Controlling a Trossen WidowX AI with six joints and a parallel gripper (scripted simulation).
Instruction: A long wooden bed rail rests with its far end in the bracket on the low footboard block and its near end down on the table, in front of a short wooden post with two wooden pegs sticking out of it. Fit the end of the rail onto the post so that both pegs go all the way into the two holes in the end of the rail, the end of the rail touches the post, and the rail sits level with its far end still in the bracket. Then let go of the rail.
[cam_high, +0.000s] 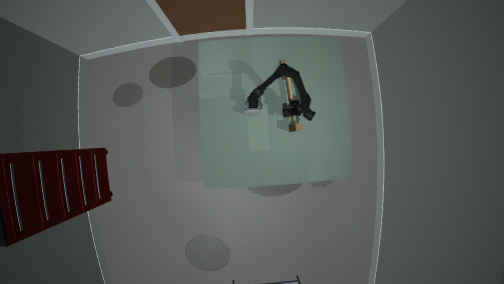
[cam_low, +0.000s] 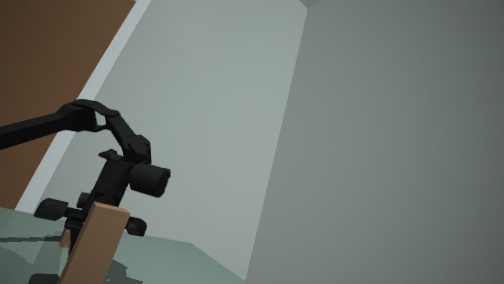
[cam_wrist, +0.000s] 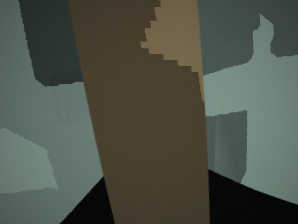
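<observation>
My hand (cam_high: 294, 111) pinches the bed rail (cam_high: 288, 88) near its post (cam_high: 296, 127) end, the rail's long axis running from the tabletop's (cam_high: 225, 160) far edge toward the post just beyond my grip.

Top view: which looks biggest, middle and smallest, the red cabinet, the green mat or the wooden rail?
1. Green mat, the biggest.
2. Red cabinet, though it may stand nearer the camera.
3. Wooden rail, the smallest, with the gripper shut on it.

No text, label, brand, number or sign is readable in any view.
</observation>
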